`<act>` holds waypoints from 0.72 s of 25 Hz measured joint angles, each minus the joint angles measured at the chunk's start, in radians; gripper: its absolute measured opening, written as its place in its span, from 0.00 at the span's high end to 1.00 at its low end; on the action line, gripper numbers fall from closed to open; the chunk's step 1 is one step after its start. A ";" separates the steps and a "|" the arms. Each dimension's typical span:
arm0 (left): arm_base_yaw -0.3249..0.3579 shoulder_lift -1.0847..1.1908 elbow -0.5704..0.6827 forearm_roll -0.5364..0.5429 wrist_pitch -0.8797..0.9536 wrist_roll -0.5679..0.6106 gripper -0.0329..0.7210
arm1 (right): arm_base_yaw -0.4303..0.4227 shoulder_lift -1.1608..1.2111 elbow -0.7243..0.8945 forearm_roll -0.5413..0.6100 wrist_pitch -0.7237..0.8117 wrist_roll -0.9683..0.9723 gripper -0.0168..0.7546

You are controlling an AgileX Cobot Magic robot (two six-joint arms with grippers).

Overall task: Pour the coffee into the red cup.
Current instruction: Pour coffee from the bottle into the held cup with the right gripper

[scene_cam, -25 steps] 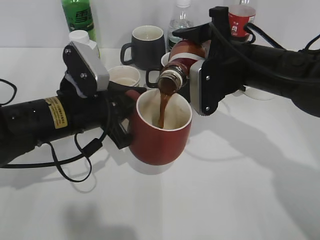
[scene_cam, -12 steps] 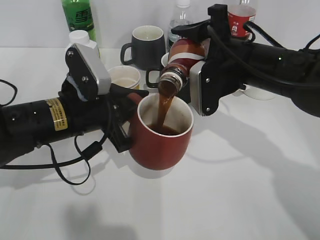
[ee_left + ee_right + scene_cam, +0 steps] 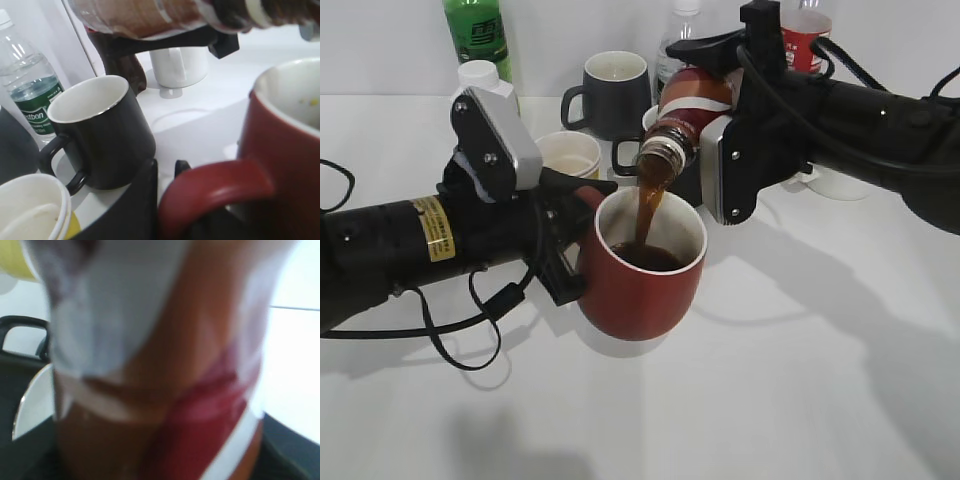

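The right end effector [image 3: 715,110] grips the tilted bottle [image 3: 685,115] — coffee [image 3: 646,212] streams into the red cup [image 3: 642,268], held by its handle in the left end effector [image 3: 572,240] above the counter [image 3: 770,380].

Both arms were matte black. The left arm [image 3: 410,245] bore a yellow label [image 3: 432,227] with dark print, a grey wrist camera housing [image 3: 498,140] with screws, and looping black cables [image 3: 470,320]. The right arm [image 3: 880,130] carried a grey plate [image 3: 718,170] and black cables.
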 joint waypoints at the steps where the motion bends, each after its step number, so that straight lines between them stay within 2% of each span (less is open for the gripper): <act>1: 0.000 0.000 0.000 0.000 0.001 0.000 0.86 | 0.000 0.000 0.000 0.001 -0.004 0.000 0.33; 18: 0.000 0.000 0.000 -0.001 0.004 0.000 0.86 | 0.000 0.000 -0.001 0.012 -0.041 -0.035 0.33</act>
